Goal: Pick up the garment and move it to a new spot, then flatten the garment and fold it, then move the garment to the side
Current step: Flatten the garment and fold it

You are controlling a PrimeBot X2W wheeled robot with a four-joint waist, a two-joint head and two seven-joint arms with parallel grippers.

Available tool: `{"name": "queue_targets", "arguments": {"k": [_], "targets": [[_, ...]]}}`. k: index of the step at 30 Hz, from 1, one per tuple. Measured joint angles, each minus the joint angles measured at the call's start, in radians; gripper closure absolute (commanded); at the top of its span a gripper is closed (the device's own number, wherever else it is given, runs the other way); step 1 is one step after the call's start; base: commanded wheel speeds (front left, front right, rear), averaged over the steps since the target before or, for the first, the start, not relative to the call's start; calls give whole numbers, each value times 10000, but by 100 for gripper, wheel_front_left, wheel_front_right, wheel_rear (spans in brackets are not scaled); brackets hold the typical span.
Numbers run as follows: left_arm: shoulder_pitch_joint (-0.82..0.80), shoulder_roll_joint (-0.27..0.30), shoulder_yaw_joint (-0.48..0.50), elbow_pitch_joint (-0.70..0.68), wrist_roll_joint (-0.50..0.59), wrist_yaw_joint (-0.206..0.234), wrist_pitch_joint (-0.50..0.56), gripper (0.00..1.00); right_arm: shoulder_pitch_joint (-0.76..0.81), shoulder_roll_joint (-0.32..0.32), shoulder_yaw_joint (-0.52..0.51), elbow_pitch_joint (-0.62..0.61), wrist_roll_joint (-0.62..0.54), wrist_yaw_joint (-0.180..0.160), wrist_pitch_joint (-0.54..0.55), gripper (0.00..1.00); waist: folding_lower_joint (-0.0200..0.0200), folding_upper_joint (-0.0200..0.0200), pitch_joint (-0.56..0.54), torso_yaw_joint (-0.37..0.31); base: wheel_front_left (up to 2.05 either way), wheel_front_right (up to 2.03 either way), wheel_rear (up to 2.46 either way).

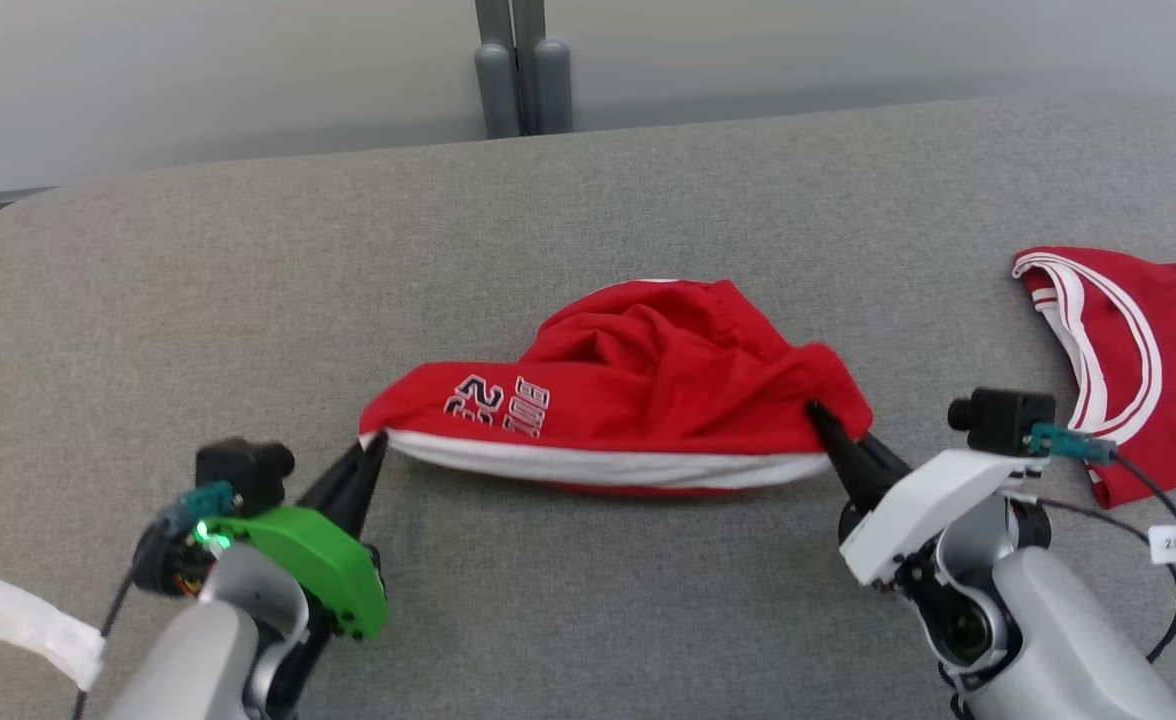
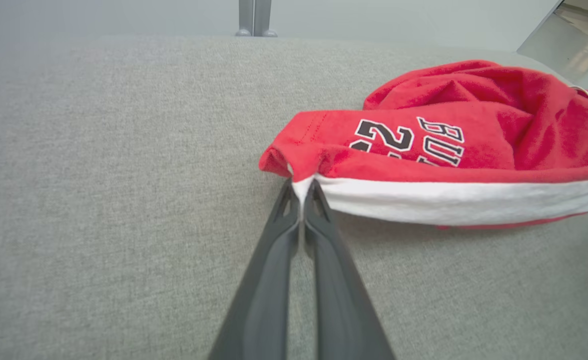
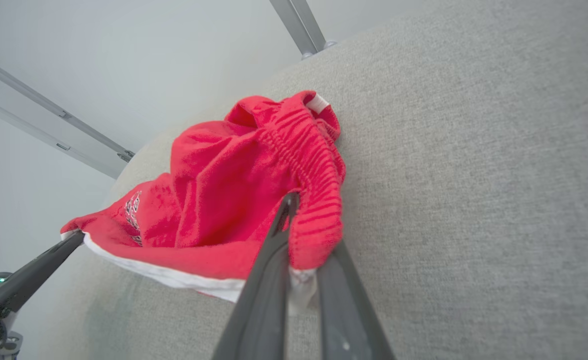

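Observation:
The garment (image 1: 638, 390) is a pair of red shorts with a white hem band and black-and-white lettering, bunched in the middle of the grey table (image 1: 588, 200). My left gripper (image 1: 376, 445) is shut on the left corner of its hem. In the left wrist view the two fingers (image 2: 301, 197) pinch the white edge of the garment (image 2: 449, 145). My right gripper (image 1: 820, 415) is shut on the right corner. In the right wrist view the cloth (image 3: 254, 190) drapes over that gripper (image 3: 296, 210), and the left gripper (image 3: 74, 237) holds the far corner. The hem is stretched between both grippers.
A second red jersey (image 1: 1138, 350) with white trim lies flat at the table's right edge, just beyond my right wrist. A grey post (image 1: 521, 70) stands behind the table's far edge. The table's rounded corner is at the far left.

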Motion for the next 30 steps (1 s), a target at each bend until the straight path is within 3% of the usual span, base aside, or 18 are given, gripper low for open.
{"name": "queue_targets", "arguments": {"k": [8,11,20,30], "targets": [[-2745,1070,67,-1193,376,-15,1118,100,-2303,-238,-176,-711,1195,0,35,100,0,0,957,-30,0,0,0],[-4059,1106,-12,-1108,230,-21,1396,100,-3518,-543,-186,-506,1475,0,42,100,0,0,1455,-25,0,0,0],[-8412,1348,-959,468,-589,-65,1546,100,-8022,-755,155,713,2518,0,10,100,1,0,3058,-18,0,0,0],[-12861,1522,-1733,2652,-1181,-90,382,100,-12448,-731,384,2867,2847,-2,-1091,100,4,0,4549,-79,0,0,0]]}}
